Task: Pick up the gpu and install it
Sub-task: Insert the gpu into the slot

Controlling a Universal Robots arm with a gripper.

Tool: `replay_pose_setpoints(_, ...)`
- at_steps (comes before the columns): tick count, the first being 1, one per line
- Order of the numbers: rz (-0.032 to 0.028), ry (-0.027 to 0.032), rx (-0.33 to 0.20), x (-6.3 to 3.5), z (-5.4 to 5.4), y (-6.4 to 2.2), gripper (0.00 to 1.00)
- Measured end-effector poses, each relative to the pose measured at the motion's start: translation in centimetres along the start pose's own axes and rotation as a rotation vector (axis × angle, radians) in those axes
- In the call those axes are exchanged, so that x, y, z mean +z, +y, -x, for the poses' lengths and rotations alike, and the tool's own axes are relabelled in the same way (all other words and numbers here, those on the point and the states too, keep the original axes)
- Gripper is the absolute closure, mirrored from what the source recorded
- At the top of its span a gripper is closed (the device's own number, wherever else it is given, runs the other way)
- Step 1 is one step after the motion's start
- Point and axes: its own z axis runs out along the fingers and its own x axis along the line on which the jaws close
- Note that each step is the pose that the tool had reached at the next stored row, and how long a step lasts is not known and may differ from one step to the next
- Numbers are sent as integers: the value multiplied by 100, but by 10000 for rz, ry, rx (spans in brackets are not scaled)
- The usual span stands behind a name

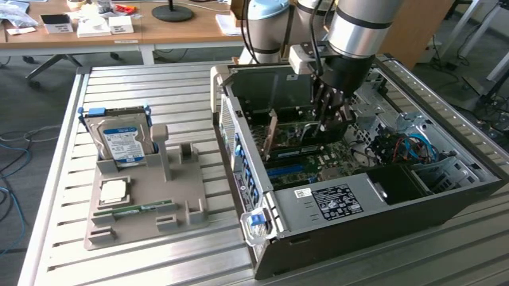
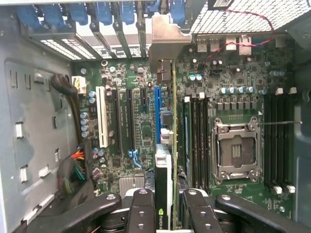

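Note:
The gpu shows edge-on in the wrist view, a thin dark card standing over the motherboard beside the long blue slot. Its silver end bracket reaches the rear slot openings of the case. My gripper is shut on the card's near end, one black finger on each side. In the exterior view my gripper reaches down into the open computer case, with the gpu upright below it. Whether the card sits fully in its slot I cannot tell.
On the exterior view's left, a grey holder tray carries a silver hard drive, a processor chip and a green memory stick. Inside the case are the empty processor socket, memory slots and cable bundles.

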Motion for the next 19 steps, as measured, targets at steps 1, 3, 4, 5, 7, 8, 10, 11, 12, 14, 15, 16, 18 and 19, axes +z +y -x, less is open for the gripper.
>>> replay_pose_setpoints(1,0,1,0,9,0,3,73)
replay_pose_setpoints(3,0,-1,-25,23,-1,3,73)
replay_pose_setpoints(4,2,0,-54,28,-1,4,73)
replay_pose_setpoints(5,3,2,-74,31,-1,5,73)
replay_pose_setpoints(7,3,3,-78,31,-2,6,73)
replay_pose_setpoints(8,3,3,-78,31,-2,6,73)
replay_pose_setpoints(10,3,1,-79,32,-1,6,73)
replay_pose_setpoints(11,3,1,-78,32,-1,6,73)
replay_pose_setpoints(12,2,1,-80,33,-1,6,73)
replay_pose_setpoints(14,1,-4,-79,40,-1,9,73)
replay_pose_setpoints(15,1,-3,-77,47,-2,14,73)
replay_pose_setpoints(16,2,0,-79,55,-3,18,73)
replay_pose_setpoints(18,2,0,-80,75,-4,24,73)
replay_pose_setpoints(19,2,0,-81,85,-5,25,73)
